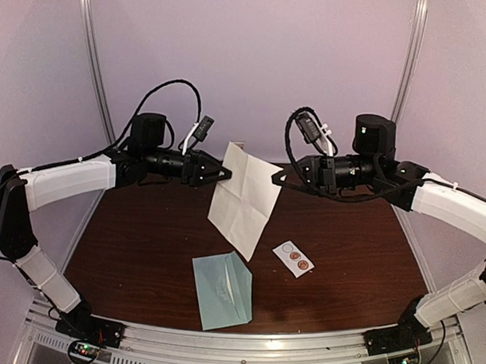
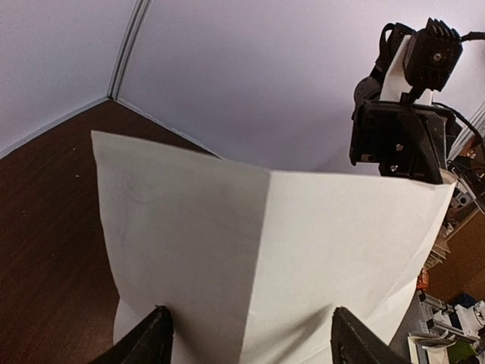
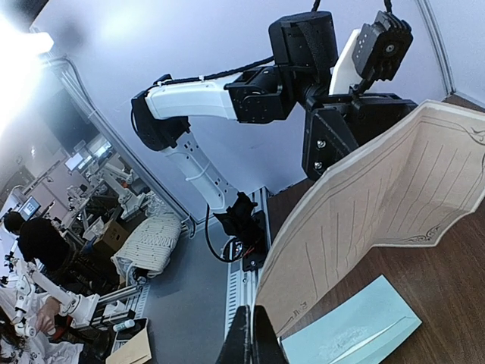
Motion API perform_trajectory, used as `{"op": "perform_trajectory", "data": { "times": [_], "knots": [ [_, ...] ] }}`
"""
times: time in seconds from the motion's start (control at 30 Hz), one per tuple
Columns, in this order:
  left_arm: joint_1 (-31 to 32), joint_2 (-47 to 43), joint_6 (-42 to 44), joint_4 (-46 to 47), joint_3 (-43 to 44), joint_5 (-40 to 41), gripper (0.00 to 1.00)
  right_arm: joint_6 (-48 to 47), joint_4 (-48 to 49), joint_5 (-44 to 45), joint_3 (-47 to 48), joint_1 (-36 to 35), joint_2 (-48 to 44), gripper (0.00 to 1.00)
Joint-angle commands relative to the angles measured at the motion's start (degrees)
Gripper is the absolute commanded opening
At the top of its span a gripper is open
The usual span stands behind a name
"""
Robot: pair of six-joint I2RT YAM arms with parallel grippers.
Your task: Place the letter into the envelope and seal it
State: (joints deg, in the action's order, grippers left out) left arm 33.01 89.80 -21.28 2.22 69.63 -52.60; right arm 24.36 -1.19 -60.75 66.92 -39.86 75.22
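Note:
The letter [image 1: 244, 200], a creased cream sheet, hangs in the air between my two arms above the table. My right gripper [image 1: 276, 180] is shut on its right edge; in the right wrist view the shut fingers [image 3: 252, 334] pinch the edge of the lined sheet [image 3: 379, 205]. My left gripper [image 1: 222, 175] is at the sheet's left edge. In the left wrist view its fingers [image 2: 155, 334] stand wide apart with the letter [image 2: 265, 258] spread in front of them. The pale teal envelope [image 1: 222, 291] lies flat on the table near the front, flap open, and shows in the right wrist view [image 3: 356, 326].
A small white strip of round stickers [image 1: 293, 258] lies right of the envelope. The dark wooden table [image 1: 129, 242] is walled by pale panels at the back and sides. A metal rail [image 1: 245, 342] runs along the near edge.

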Motion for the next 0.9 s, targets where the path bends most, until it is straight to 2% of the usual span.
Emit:
{"op": "perform_trajectory", "data": {
  "times": [0.0,0.33,0.7,0.8,0.87],
  "knots": [
    [0.6,0.6,0.7,5.1,-0.3,-5.8,0.68,-1.2,1.6,-0.7,0.1,-0.1,0.4,0.0],
    [0.6,1.4,0.2,5.9,-0.4,-7.0,0.35,-4.7,-3.0,2.6,0.1,0.5,0.4,0.0],
    [0.6,1.5,0.0,6.3,-0.4,-7.0,0.01,-4.8,-4.2,6.8,-4.0,6.3,-1.9,0.0],
    [0.6,1.5,-0.3,6.7,-0.5,-6.9,0.0,-3.0,-2.0,7.4,-5.5,7.5,-2.5,0.09],
    [0.5,1.4,-0.8,7.5,-1.0,-6.6,0.0,-1.6,0.3,7.4,-6.7,7.8,-2.8,0.22]
  ]
}}
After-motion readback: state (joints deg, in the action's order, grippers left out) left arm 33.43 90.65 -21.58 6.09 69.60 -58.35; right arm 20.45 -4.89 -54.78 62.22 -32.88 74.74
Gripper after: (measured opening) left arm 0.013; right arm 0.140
